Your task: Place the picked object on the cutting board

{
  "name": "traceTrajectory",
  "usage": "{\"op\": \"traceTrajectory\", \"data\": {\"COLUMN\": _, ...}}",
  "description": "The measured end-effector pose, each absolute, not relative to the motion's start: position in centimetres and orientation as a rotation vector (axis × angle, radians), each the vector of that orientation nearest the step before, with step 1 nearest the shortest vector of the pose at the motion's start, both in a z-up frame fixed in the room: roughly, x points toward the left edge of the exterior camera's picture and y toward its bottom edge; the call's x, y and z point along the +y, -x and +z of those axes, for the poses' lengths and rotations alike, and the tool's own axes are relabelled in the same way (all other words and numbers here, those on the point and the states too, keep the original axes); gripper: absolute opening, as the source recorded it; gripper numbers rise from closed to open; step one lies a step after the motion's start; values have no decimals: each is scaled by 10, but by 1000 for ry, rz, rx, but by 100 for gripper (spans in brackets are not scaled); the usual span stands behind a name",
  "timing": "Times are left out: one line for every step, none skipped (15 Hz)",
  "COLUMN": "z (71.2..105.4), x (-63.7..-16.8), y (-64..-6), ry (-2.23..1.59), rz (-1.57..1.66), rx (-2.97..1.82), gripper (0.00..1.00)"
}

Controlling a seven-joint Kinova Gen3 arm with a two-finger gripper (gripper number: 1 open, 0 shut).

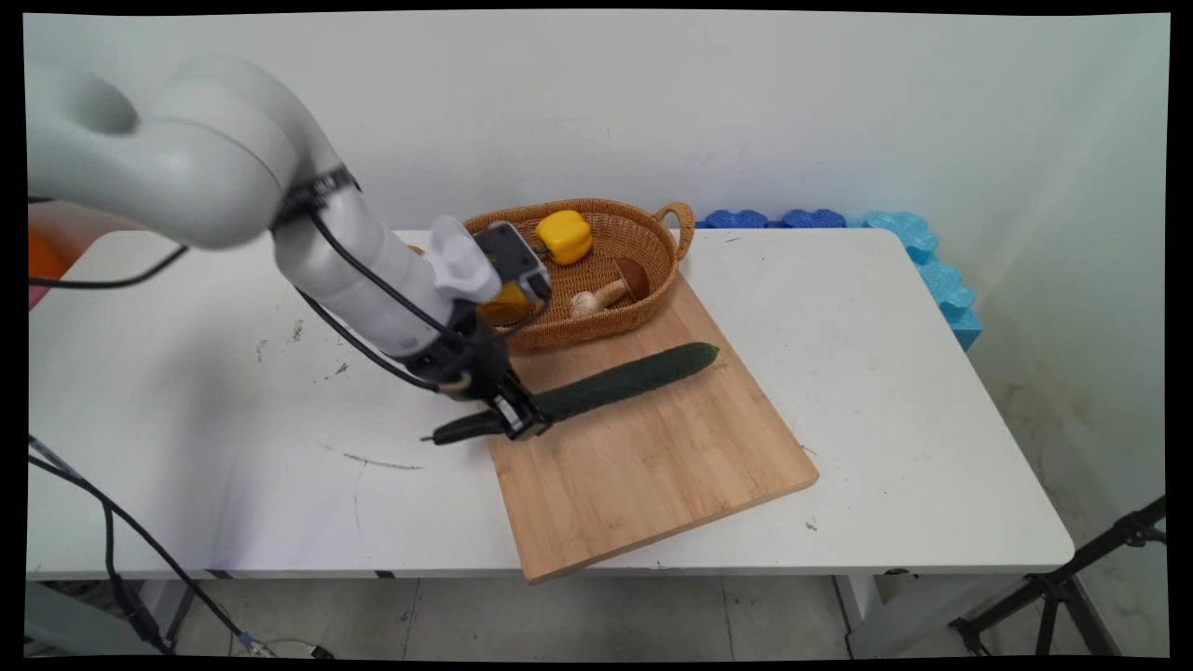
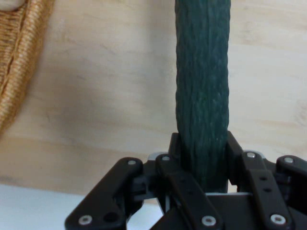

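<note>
A long dark green cucumber [image 1: 634,377] is held slantwise above the wooden cutting board [image 1: 652,466]. My gripper [image 1: 517,419] is shut on it near its left end, at the board's left edge, and a short stub of the cucumber sticks out past the fingers over the white table. In the hand view the cucumber [image 2: 201,86] runs straight up from between the two black fingers [image 2: 175,148], which press on both of its sides. The cucumber is in the air over the board [image 2: 96,96].
A woven basket [image 1: 606,326] touches the board's far edge; it holds a yellow pepper [image 1: 564,235], a mushroom [image 1: 610,291] and an orange thing [image 1: 508,303] partly hidden by my hand. The basket's rim [image 2: 14,72] shows left of the hand. Blue foam pieces [image 1: 932,270] line the back right.
</note>
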State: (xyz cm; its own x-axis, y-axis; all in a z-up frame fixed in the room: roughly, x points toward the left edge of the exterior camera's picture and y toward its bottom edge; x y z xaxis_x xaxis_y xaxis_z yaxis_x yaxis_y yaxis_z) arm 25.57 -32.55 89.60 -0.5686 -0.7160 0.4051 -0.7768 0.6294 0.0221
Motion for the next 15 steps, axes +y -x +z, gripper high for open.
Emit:
{"op": "traceTrajectory", "data": {"z": 889, "x": -327, "y": -252, "ry": -1192, "rz": 235, "rx": -2472, "gripper": 0}}
{"op": "traceTrajectory", "data": {"z": 882, "x": -329, "y": -248, "ry": -1195, "rz": 250, "rx": -2466, "gripper": 0}}
{"op": "traceTrajectory", "data": {"z": 878, "x": -329, "y": -245, "ry": -1196, "rz": 257, "rx": -2463, "gripper": 0}}
{"op": "traceTrajectory", "data": {"z": 872, "x": -331, "y": -243, "ry": -1199, "rz": 268, "rx": -2458, "gripper": 0}}
{"op": "traceTrajectory", "data": {"z": 869, "x": -331, "y": -241, "ry": -1201, "rz": 275, "rx": -2455, "gripper": 0}}
{"op": "traceTrajectory", "data": {"z": 865, "x": -332, "y": -239, "ry": -1204, "rz": 282, "rx": -2452, "gripper": 0}}
{"op": "traceTrajectory", "data": {"z": 861, "x": -333, "y": -237, "ry": -1206, "rz": 288, "rx": -2449, "gripper": 0}}
{"op": "traceTrajectory", "data": {"z": 858, "x": -333, "y": -235, "ry": -1209, "rz": 293, "rx": -2445, "gripper": 0}}
{"op": "traceTrajectory", "data": {"z": 854, "x": -333, "y": -233, "ry": -1211, "rz": 299, "rx": -2440, "gripper": 0}}
{"op": "traceTrajectory", "data": {"z": 850, "x": -333, "y": -231, "ry": -1214, "rz": 302, "rx": -2437, "gripper": 0}}
{"op": "traceTrajectory", "data": {"z": 847, "x": -333, "y": -230, "ry": -1216, "rz": 306, "rx": -2433, "gripper": 0}}
{"op": "traceTrajectory", "data": {"z": 845, "x": -333, "y": -229, "ry": -1217, "rz": 308, "rx": -2431, "gripper": 0}}
{"op": "traceTrajectory", "data": {"z": 843, "x": -333, "y": -228, "ry": -1217, "rz": 311, "rx": -2428, "gripper": 100}}
{"op": "traceTrajectory", "data": {"z": 841, "x": -333, "y": -227, "ry": -1216, "rz": 312, "rx": -2426, "gripper": 100}}
{"op": "traceTrajectory", "data": {"z": 839, "x": -333, "y": -226, "ry": -1214, "rz": 313, "rx": -2422, "gripper": 100}}
